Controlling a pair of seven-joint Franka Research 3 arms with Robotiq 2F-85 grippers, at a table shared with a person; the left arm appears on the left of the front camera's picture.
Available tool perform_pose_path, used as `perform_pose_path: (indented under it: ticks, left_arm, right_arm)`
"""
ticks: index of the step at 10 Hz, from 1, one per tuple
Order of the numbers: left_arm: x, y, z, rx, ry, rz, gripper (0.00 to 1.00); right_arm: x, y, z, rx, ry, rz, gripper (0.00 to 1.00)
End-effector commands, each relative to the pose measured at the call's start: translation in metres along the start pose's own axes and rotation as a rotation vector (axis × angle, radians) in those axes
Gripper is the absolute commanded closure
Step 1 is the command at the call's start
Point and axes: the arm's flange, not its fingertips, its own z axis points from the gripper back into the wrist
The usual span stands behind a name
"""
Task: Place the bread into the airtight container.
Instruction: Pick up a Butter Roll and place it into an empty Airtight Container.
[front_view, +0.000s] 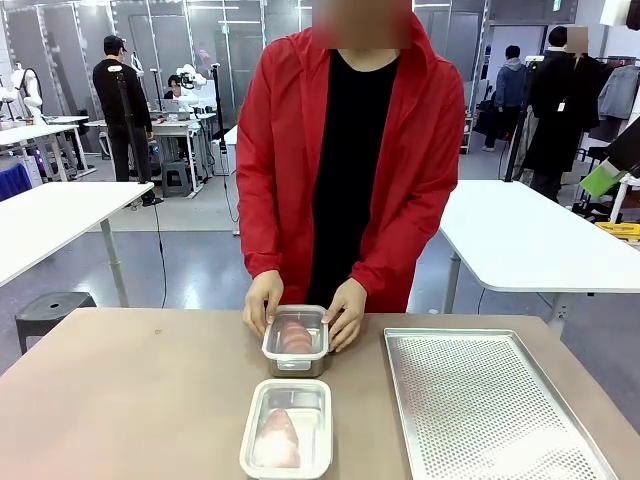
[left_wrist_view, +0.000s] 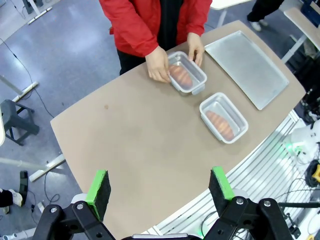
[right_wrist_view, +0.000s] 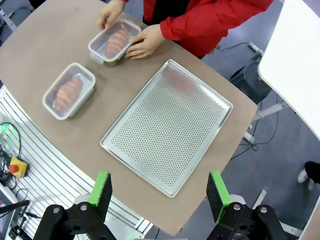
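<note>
Front view: person's hands (front_view: 345, 312) press the far container (front_view: 296, 340) lid evenly; both claws, left claw (left_wrist_view: 160, 187) and right claw (right_wrist_view: 159, 189), hang apart.

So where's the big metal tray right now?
In the front view the tray lies on the robot's right side of the table, beside the two containers, nothing on it.

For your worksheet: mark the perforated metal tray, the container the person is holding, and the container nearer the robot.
Perforated metal tray (front_view: 480, 400), front view, its bare perforated floor.
Far container (front_view: 296, 337), front view, clear lid between the person's hands.
Near container (right_wrist_view: 69, 90), right wrist view, middle of its lid.
</note>
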Motion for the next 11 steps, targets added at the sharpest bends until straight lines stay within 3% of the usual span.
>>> perform_pose_path:
  ticks: [1,11]
  left_arm:
    - [0.0001,-0.0002,0.0010,-0.009,-0.002,-0.014,0.00]
    - [0.0001,-0.0002,0.0010,-0.009,-0.002,-0.014,0.00]
  right_arm:
    - [0.0019,-0.0029,0.0015,-0.005,-0.001,-0.007,0.05]
    - [0.0019,-0.0029,0.0015,-0.005,-0.001,-0.007,0.05]
